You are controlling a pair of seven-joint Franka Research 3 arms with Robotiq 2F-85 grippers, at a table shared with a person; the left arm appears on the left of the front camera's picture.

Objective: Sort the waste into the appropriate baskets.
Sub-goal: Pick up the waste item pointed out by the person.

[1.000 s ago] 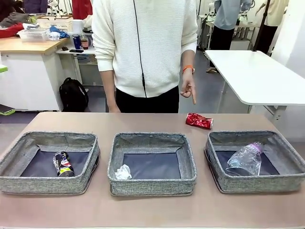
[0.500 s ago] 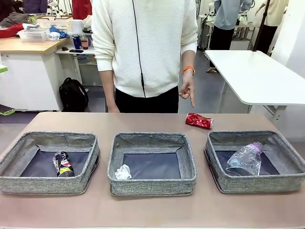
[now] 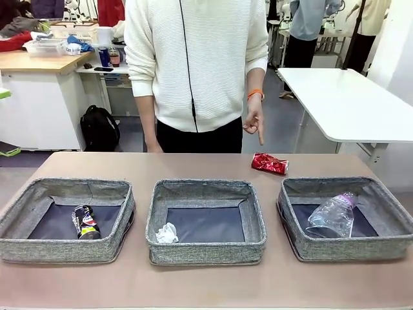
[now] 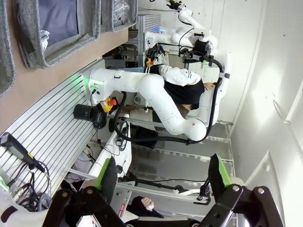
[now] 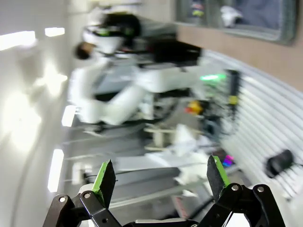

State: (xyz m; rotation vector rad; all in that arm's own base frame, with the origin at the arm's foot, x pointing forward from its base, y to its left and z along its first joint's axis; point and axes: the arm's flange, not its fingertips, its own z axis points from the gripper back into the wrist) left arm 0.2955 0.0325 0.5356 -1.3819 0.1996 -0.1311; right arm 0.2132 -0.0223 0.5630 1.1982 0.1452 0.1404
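Observation:
Three grey baskets stand in a row on the table. The left basket (image 3: 64, 249) holds a dark drink can (image 3: 84, 222). A white paper wad (image 3: 166, 233) lies in the middle basket (image 3: 206, 253), and a clear plastic bottle (image 3: 332, 215) in the right basket (image 3: 348, 249). A crushed red can (image 3: 269, 163) lies on the table behind the right basket. The person's hand (image 3: 253, 123) points down above it. My left gripper (image 4: 163, 175) is open and holds nothing, aimed past the table edge. My right gripper (image 5: 161, 179) is also open and holds nothing; its view is blurred.
The person stands at the far edge of the brown table (image 3: 193, 166). In the left wrist view the middle basket (image 4: 33, 56) and the table edge sit at the top left, with the other arm (image 4: 161, 99) beyond. A white table (image 3: 348, 103) stands at the far right.
The person's pointing hand has shifted very slightly. The cans, the bottle, the wad and the baskets have not moved.

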